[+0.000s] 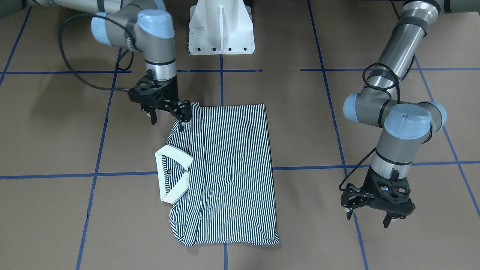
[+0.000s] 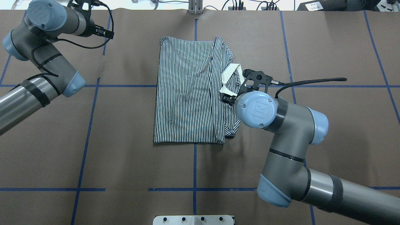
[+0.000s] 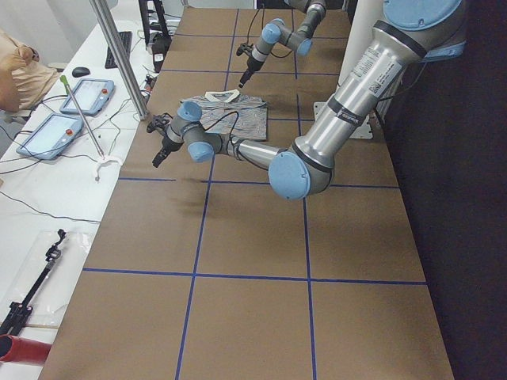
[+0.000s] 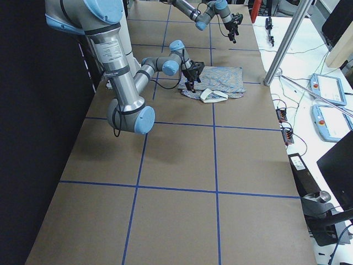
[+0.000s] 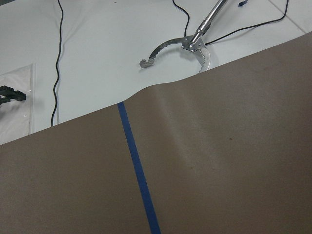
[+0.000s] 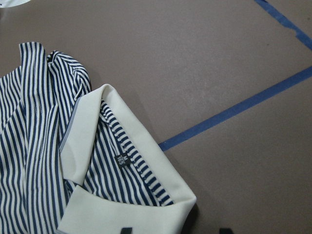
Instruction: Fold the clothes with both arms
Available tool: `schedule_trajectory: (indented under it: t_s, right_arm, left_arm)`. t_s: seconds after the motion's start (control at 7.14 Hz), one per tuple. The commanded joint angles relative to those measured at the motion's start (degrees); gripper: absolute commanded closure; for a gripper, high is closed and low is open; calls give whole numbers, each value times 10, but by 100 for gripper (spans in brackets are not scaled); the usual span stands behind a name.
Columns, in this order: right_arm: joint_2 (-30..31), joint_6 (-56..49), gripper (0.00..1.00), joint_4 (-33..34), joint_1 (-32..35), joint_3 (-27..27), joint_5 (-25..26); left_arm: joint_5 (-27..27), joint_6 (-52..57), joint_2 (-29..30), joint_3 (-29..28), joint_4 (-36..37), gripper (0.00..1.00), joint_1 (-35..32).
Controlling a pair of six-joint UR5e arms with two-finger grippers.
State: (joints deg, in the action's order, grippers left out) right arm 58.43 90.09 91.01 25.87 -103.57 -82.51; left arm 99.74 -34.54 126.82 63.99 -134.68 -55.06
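The striped polo shirt lies flat in a rectangle with its sides folded in, and its cream collar points toward the robot's right. My right gripper hangs open low over the shirt's shoulder edge beside the collar, one finger above the cloth and one above the bare table. In the right wrist view the collar fills the lower left, and two dark fingertips stand apart at the bottom edge. My left gripper is open and holds nothing, well away from the shirt, near the table's far edge.
The white pedestal base stands behind the shirt. Blue tape lines grid the brown table cover. Past the cover's far edge lie a white bench with a metal tool, cables, tablets and an upright metal post.
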Motion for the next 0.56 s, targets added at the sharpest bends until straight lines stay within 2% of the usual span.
schedule_trajectory:
  t_s: [0.0,0.14,0.28,0.42]
  right_arm:
    - [-50,-71,0,58,-45,12,-3]
    - [-61,-128,0,61,-57,36,-8]
    - [-63,-174,20,65,-68,43,-12]
    - [-62,-216,50,65,-80,44,-15]
  left_arm:
    - [1,0,-7,12,1,0,0]
    - [1,-2,-7,15,0,0,0]
    - [1,-12,-7,15,0,0,0]
    - [1,-14,-7,15,-1,0,1]
